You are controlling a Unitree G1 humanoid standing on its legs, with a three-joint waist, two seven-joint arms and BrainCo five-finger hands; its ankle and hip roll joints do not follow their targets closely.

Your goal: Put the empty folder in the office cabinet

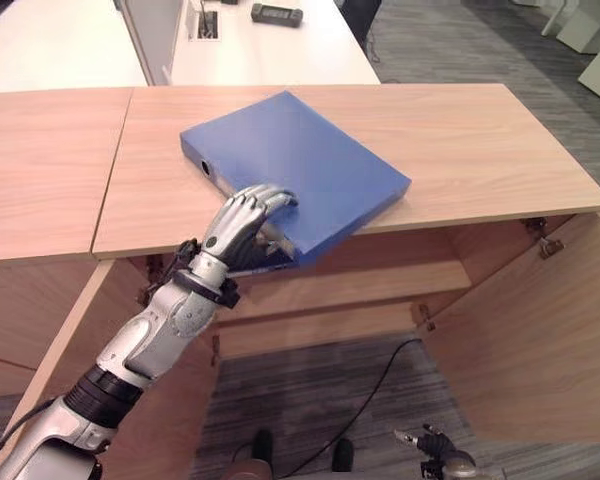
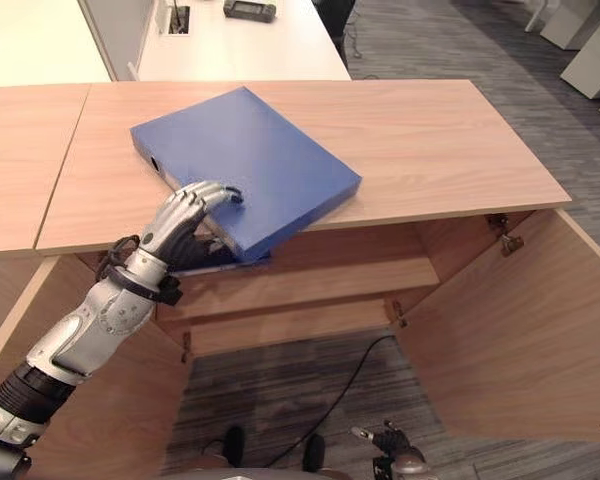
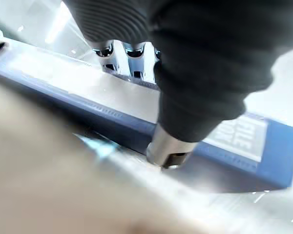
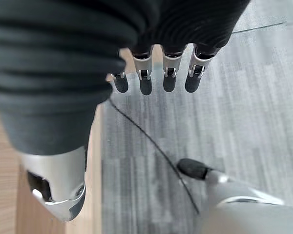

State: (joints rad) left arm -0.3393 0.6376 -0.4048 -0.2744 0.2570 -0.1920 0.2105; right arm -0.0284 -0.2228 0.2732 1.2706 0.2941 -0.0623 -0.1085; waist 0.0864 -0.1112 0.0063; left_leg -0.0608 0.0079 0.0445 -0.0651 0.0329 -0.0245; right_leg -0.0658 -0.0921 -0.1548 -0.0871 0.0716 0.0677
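A blue folder (image 1: 310, 160) lies flat on the wooden cabinet top (image 1: 470, 140), its near corner sticking out past the front edge. My left hand (image 1: 242, 222) grips that overhanging corner, fingers curled over the top cover and the thumb (image 3: 168, 146) pressed against the folder's spine edge (image 3: 263, 161). My right hand (image 4: 156, 80) hangs low above the grey carpet in front of the cabinet, fingers straight and holding nothing; it also shows as my right hand (image 1: 438, 452) at the bottom of the left eye view.
Both cabinet doors stand open: the right door (image 1: 540, 340) swings out wide, the left door (image 1: 70, 340) by my left arm. A wooden shelf (image 1: 370, 285) crosses the inside. A white desk (image 1: 290, 55) with a black device (image 1: 277, 14) stands behind.
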